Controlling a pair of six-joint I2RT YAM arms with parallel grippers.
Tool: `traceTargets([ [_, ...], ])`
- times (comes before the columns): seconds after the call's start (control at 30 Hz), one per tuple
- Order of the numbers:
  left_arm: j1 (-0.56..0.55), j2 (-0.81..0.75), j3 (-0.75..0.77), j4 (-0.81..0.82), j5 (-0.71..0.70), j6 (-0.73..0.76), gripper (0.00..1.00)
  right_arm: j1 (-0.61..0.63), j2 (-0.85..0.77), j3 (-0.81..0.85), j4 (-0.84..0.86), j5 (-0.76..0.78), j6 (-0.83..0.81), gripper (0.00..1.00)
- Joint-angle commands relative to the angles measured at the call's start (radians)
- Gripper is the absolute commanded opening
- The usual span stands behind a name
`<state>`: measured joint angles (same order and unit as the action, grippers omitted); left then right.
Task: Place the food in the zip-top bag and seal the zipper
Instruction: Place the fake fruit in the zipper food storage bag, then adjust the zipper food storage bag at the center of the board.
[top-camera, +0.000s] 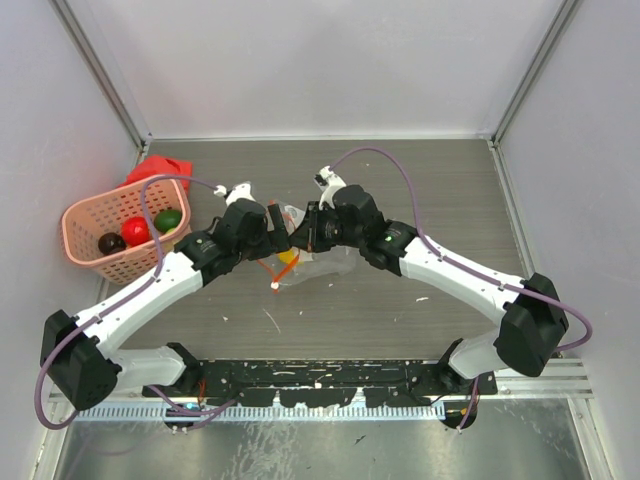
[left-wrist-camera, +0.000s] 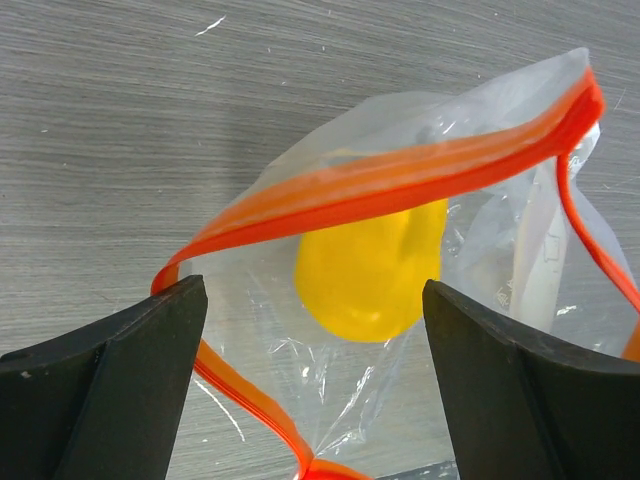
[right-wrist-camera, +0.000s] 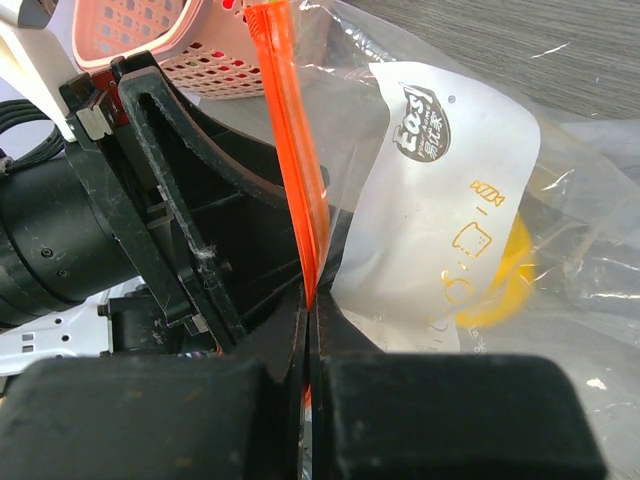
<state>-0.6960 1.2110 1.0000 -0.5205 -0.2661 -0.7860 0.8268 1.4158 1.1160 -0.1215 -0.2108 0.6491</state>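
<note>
The zip-top bag (left-wrist-camera: 340, 390) is clear and crinkled, its mouth gaping, with the red-orange zipper (left-wrist-camera: 400, 180) running round the rim in a loose loop. A rounded yellow food piece (left-wrist-camera: 370, 270) sits inside, and a white printed label (right-wrist-camera: 450, 190) shows on one wall of the bag. It lies in the middle of a dark grey wood-grain table (top-camera: 400, 310) boxed in by pale walls (top-camera: 320, 60). At the table's left a pink lattice basket (top-camera: 85, 250) holds a red piece (top-camera: 135, 230), a green piece (top-camera: 168, 219) and a dark piece (top-camera: 111, 242), with something red (top-camera: 160, 168) behind it. The left gripper (left-wrist-camera: 312, 295) stands spread wide just over the bag's mouth, gripping nothing, the yellow piece showing through the gap. The right gripper (right-wrist-camera: 308, 320) is pinched tight on the zipper, the strip running straight out from its closed fingers
</note>
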Motion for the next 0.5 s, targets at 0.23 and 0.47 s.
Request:
traceTargets([
  [0.23, -0.017, -0.114, 0.077, 0.036, 0.056, -0.015, 0.91, -0.013, -0.042, -0.010, 0.081, -0.025, 0.027, 0.00],
  [0.47, -0.013, -0.208, 0.109, -0.102, 0.015, 0.028, 0.90, -0.026, -0.053, -0.016, 0.067, -0.018, 0.022, 0.00],
])
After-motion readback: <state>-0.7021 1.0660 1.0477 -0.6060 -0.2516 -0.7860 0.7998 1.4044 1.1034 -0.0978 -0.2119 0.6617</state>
